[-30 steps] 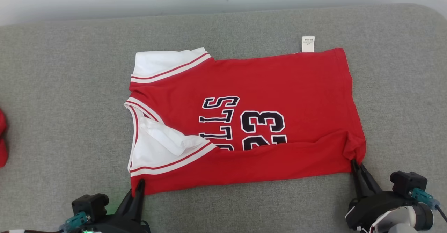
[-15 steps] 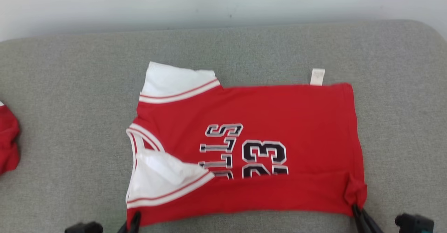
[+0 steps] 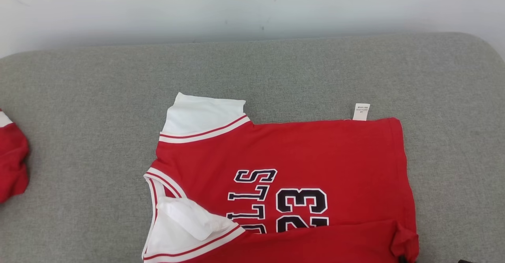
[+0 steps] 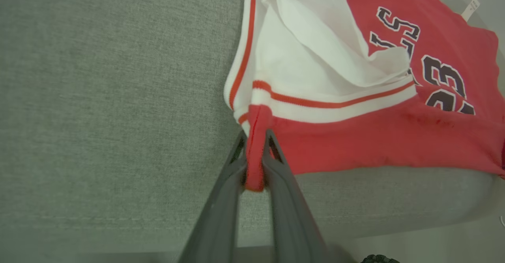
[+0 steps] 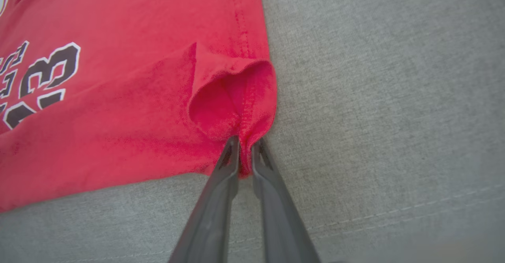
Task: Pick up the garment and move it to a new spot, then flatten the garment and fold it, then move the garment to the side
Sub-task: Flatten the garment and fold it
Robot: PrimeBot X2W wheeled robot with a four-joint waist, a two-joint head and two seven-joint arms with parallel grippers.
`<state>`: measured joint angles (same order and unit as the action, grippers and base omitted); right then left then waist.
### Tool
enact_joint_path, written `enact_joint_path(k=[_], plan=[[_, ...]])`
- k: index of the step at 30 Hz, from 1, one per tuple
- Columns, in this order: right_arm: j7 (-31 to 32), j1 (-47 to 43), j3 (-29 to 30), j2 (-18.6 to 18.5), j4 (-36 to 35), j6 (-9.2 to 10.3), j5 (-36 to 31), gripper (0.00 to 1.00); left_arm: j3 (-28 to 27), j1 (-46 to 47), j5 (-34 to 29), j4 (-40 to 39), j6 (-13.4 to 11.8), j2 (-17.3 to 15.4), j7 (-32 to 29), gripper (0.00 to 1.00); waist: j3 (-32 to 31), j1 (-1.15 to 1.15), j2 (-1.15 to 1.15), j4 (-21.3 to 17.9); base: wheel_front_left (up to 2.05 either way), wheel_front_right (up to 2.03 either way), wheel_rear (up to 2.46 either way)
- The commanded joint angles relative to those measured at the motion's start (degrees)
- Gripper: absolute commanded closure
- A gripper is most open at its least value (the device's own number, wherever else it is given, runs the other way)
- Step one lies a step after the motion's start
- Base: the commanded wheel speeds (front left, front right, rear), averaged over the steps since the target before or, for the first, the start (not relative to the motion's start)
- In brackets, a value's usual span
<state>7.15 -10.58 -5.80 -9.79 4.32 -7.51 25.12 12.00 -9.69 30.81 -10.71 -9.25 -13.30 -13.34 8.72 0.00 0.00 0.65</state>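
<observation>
The garment (image 3: 300, 152) is a red jersey with white sleeves and dark "23" lettering, spread on the grey cushion (image 3: 79, 117) with its near side folded over. In the left wrist view my left gripper (image 4: 255, 137) is shut on the garment (image 4: 355, 137) at its near corner below the white sleeve. In the right wrist view my right gripper (image 5: 245, 141) is shut on a bunched corner of the garment (image 5: 118, 109) at its hem. A white label (image 3: 361, 111) sticks out at the far edge.
Another red cloth (image 3: 12, 164) lies at the cushion's left edge. A pale wall (image 3: 236, 6) rises behind the cushion. The cushion's rounded front edge (image 4: 394, 215) runs just below the garment's near side.
The head camera has shifted. The garment now lies farther from the cushion's back edge, drawn toward me with both grippers still holding its near corners.
</observation>
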Motion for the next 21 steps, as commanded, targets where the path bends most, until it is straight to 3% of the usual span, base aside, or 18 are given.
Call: enact_joint_path(k=[1,12,21], plan=[[0.4,-0.4,0.1,0.2,-0.5,0.04,0.5,0.0,-0.2,0.2,0.0,0.4,-0.5,-0.3,0.5,0.0,0.0,0.0,0.0,-0.1,0.0,0.0,0.0],[-7.8,5.3,5.2,1.1,-6.7,0.04,-4.9,0.0,-2.6,7.8,-5.3,-0.8,-2.0,-0.3,9.5,0.0,0.9,0.0,0.0,-1.0,0.0,0.0,0.0],[-12.9,12.7,1.2,1.5,-7.8,0.04,-11.2,0.0,-1.4,18.2,-11.8,2.1,-1.7,-0.3,18.8,0.0,0.8,0.0,0.0,-0.9,0.0,0.0,0.0]])
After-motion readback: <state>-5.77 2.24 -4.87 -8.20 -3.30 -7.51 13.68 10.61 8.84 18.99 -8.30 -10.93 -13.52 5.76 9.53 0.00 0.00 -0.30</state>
